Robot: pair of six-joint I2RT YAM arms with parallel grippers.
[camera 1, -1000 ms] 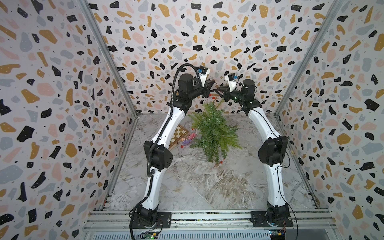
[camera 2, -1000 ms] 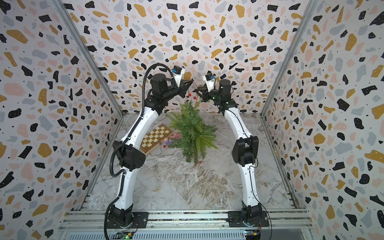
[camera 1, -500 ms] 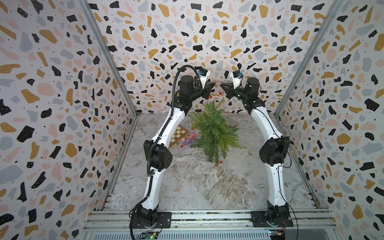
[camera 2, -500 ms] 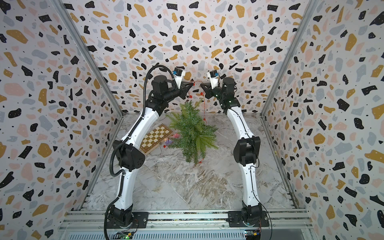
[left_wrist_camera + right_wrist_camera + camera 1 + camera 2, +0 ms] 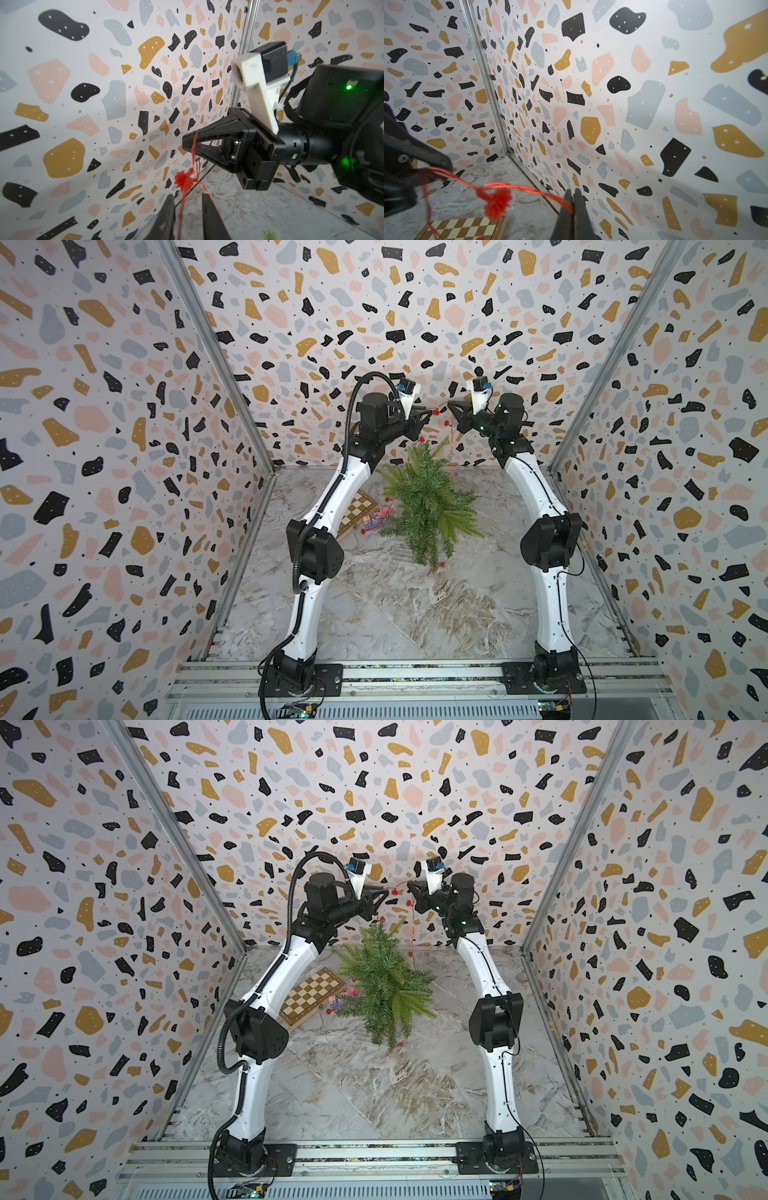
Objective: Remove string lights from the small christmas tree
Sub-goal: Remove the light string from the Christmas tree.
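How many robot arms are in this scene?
2. The left arm stands beside the chessboard; the right arm stands on the other side of the small christmas tree. None appears hidden.

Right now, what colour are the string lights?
The string lights are red-orange, clearest in the right wrist view.

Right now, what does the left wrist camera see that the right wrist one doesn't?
Only the left wrist view: the right arm's white camera mount and a blurred green needle tip of the small christmas tree. Only the right wrist view: the brown-and-cream wooden chessboard. Both: the thin red-orange string lights pinched in the shut right gripper.
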